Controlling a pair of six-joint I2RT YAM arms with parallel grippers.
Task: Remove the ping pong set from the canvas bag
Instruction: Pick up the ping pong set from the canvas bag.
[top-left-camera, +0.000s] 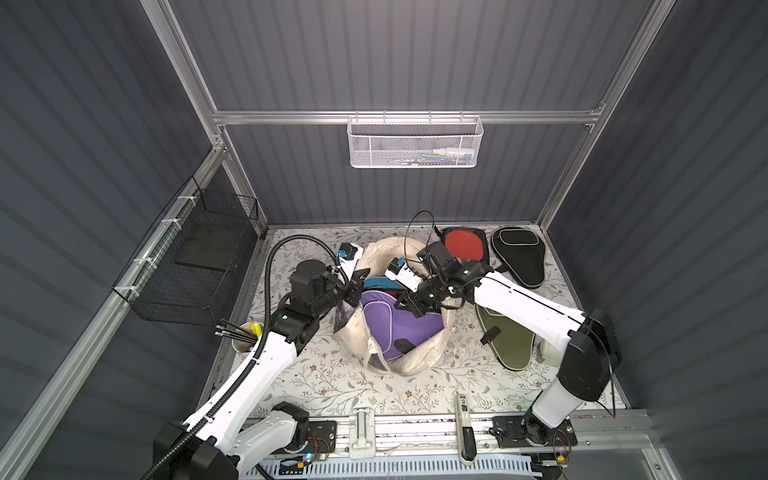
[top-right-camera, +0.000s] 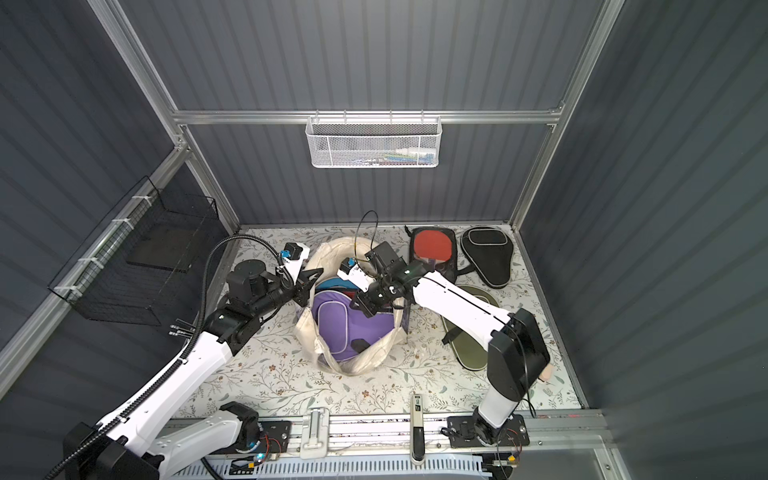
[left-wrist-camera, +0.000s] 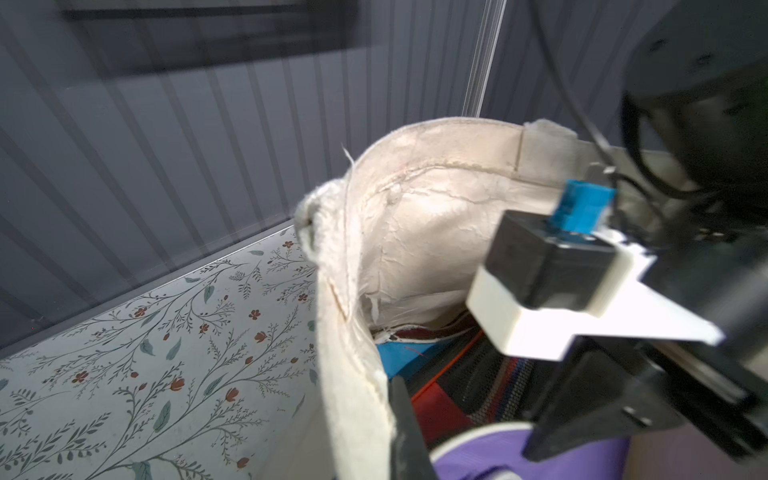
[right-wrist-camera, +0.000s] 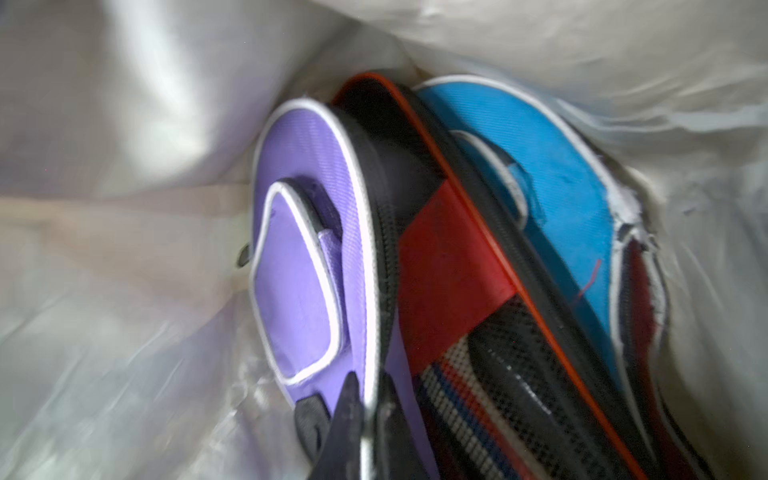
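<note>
With the right fingers (right-wrist-camera: 358, 397) pinched shut on the white-piped edge of the purple case (right-wrist-camera: 307, 266), a lift looks set to begin inside the canvas bag (top-left-camera: 417, 359), which sits slumped open at the middle of the bench (top-left-camera: 332, 386). The left fingers (left-wrist-camera: 401, 415) are closed on the bag's left rim and hold its mouth wide. The purple case lies uppermost in the bag. Packed against it toward the far side are a red-and-black mesh pack (right-wrist-camera: 449, 257), a blue case (right-wrist-camera: 561, 187) and a sliver of a maroon case (right-wrist-camera: 642, 316). Already out on the bench to the right are a pack showing a red paddle (top-left-camera: 463, 245) and a black case (top-left-camera: 519, 257) at the far edge. An olive case (top-left-camera: 505, 347) lies nearer, partly under the right arm (top-left-camera: 528, 307). The step in hand appears to be drawing the purple case out. Done well, it would probably mean pulling the case up along its own flat plane, so that its broad head slides past the mesh pack rather than dragging that pack along. The hold is on a thin edge only, so the case may swing or slip, and a slow, steady rise seems wise. The left grip on the rim is what should stop the soft canvas from coming up with the case. Once the case is clear of the rim, a spot on the bench beside the olive case looks like the natural place to set it down.
</note>
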